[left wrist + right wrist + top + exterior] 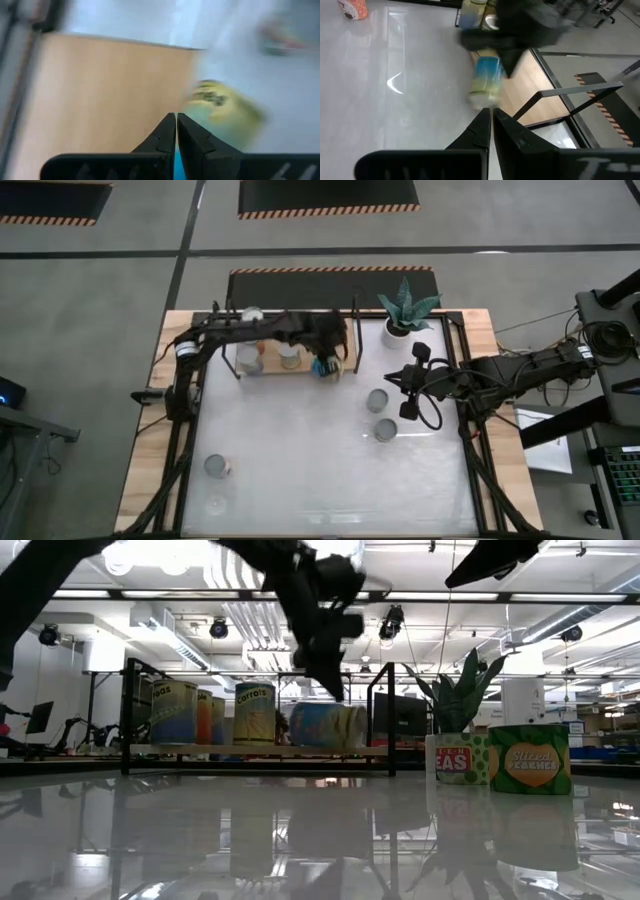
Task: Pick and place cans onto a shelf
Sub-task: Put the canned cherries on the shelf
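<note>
Nearest, toward six o'clock on the white tabletop in the high view, one can stands alone at about seven o'clock, well apart from the others. Farther in, toward three o'clock, two more cans stand near each other: one closer and one just beyond it. In the low view these show as a green-labelled can and a second can reading "EAS".

Beside them hangs the right gripper, its arm reaching in from three o'clock; its fingers are pressed together and hold nothing, as the right wrist view confirms.

Beyond that, toward twelve o'clock, sits the shelf, a light wooden board in a black frame. Upright cans stand on it, with another behind the frame. At its three o'clock end a blue-and-yellow can lies on its side, seen toppled in the low view.

The left gripper hovers just above that fallen can, fingers closed tight on nothing.

Farthest back, at about one o'clock, stands a white pot with a spiky green plant.
</note>
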You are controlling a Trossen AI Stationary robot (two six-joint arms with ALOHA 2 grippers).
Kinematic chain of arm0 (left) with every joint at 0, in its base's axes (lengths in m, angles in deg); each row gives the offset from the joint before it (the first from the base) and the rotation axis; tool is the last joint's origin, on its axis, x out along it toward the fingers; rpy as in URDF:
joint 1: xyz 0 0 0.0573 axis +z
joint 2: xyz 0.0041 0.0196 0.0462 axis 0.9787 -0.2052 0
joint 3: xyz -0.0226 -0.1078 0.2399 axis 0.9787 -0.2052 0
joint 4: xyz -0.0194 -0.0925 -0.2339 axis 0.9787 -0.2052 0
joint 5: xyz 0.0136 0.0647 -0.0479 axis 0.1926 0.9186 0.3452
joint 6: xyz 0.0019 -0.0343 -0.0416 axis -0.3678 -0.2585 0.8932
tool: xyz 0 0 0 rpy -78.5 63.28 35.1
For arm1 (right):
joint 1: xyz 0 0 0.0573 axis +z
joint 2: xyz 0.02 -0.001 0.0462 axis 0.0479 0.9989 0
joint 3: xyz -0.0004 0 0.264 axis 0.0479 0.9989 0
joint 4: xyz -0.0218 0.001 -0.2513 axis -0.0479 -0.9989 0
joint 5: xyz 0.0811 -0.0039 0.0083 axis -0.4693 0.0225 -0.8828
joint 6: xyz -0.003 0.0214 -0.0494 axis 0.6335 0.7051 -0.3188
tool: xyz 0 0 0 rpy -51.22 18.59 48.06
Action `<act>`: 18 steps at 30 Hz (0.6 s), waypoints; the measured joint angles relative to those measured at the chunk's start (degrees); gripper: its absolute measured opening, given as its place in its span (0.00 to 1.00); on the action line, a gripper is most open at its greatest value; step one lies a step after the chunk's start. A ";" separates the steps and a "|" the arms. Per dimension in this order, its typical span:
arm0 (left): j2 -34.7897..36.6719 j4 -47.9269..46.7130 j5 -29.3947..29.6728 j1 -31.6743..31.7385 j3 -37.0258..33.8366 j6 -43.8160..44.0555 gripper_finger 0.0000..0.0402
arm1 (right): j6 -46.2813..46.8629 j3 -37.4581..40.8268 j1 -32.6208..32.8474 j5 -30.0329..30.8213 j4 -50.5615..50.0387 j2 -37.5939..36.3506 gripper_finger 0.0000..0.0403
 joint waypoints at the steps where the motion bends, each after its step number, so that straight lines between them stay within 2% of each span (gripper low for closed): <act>1: 0.49 -0.57 -0.28 -1.76 0.00 0.20 0.00 | 0.12 0.00 0.02 0.00 -0.06 0.00 0.02; 7: 4.41 -3.83 1.04 -9.17 -0.40 -1.06 0.00 | 2.32 0.50 0.53 -0.25 -0.17 0.00 0.02; 11: 4.62 -6.12 1.02 -13.99 -1.83 -3.09 0.00 | 4.84 2.05 2.40 -0.31 -0.18 0.00 0.02; 18: 4.62 -6.07 1.18 -19.61 -8.29 -0.11 0.00 | 12.48 8.65 6.47 -0.35 3.59 0.00 0.02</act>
